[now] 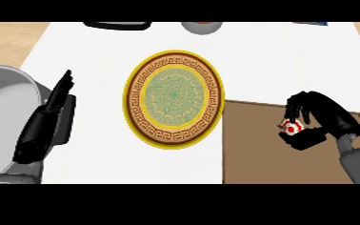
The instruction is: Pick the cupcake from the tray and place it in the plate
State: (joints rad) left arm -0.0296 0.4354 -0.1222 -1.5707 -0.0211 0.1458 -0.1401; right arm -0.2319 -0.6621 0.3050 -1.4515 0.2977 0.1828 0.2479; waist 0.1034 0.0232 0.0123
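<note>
Cupcake: small round cupcake with white and red markings [290, 128], only a patch showing between the curled black fingers; shape mostly hidden.
Cupcake axis: cannot tell which way it points or where its long axis runs (too much of it covered).
Cupcake place: over the flat brown tray [260, 148] at the counter's right side, near the tray's back edge; whether touching the tray or lifted, not clear.
Right hand: black right hand [313, 124] clenched round the cupcake, fingers arched over it from above, thumb below.
Left hand: black left hand [51, 119] released, fingers straight and together, pointing toward the counter's far edge, near the counter's left edge, holding nothing.
Plate: round plate with yellow rim, brown key-pattern band and green patterned middle [174, 98], at the middle of the white counter [91, 52], just beside the tray's left edge, nothing on it.
</note>
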